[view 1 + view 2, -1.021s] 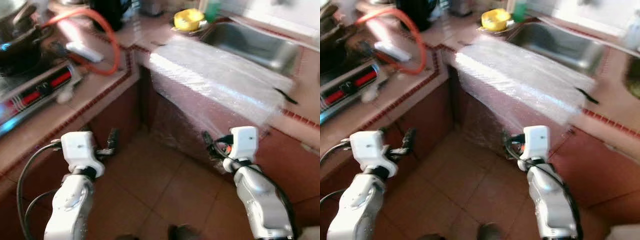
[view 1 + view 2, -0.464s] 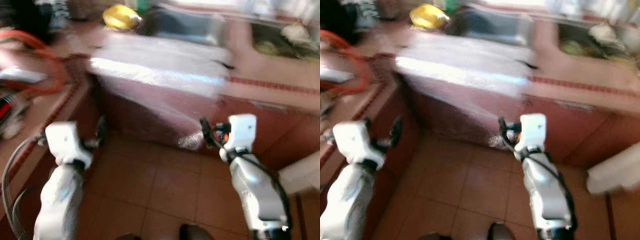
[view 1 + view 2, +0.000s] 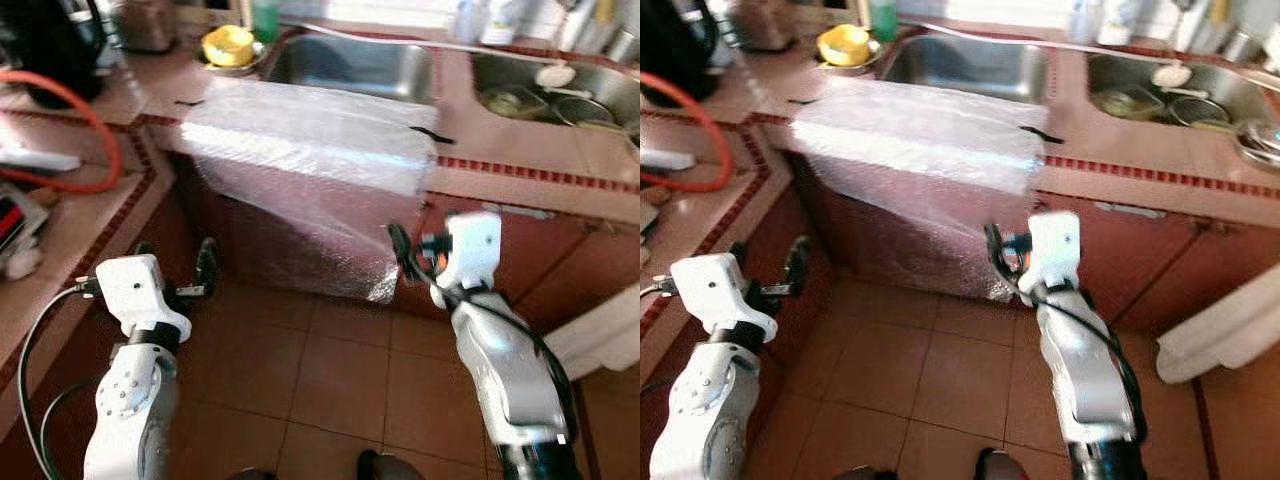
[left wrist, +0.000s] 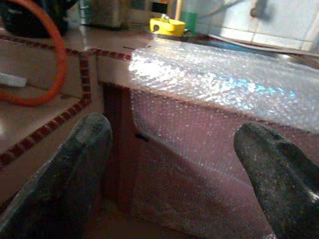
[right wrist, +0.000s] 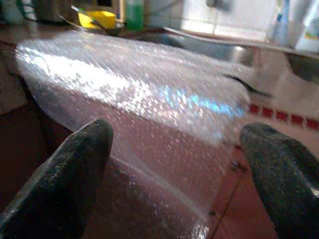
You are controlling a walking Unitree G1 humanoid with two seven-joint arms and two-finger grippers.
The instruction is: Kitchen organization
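A sheet of bubble wrap (image 3: 310, 140) lies over the front edge of the tiled surface (image 3: 520, 160), in front of the left sink (image 3: 350, 65). Its long axis runs along the surface edge, from the corner near the orange hose (image 3: 85, 110) across toward the right sink (image 3: 560, 90). The upper part lies flat on the surface; the rest hangs down over the brown cabinet front (image 3: 560, 270), with the lower corner reaching nearly to the floor tiles (image 3: 330, 370). A strip of dark tape (image 3: 432, 135) sits at the sheet's right top corner.

The left claw (image 4: 174, 164) hangs in the air near the cabinet corner, below the surface level, its two black fingers (image 4: 75, 169) spread wide with nothing between them and touching nothing. It faces the hanging part of the wrap.

The right claw (image 5: 174, 169) is raised in front of the hanging wrap's lower right part, also spread wide and empty, its fingers (image 5: 70, 174) apart from the sheet.

A yellow container (image 3: 228, 45) stands behind the wrap, beside the left sink, with a green bottle (image 3: 265, 18) just next to it. Dishes lie in the right sink.
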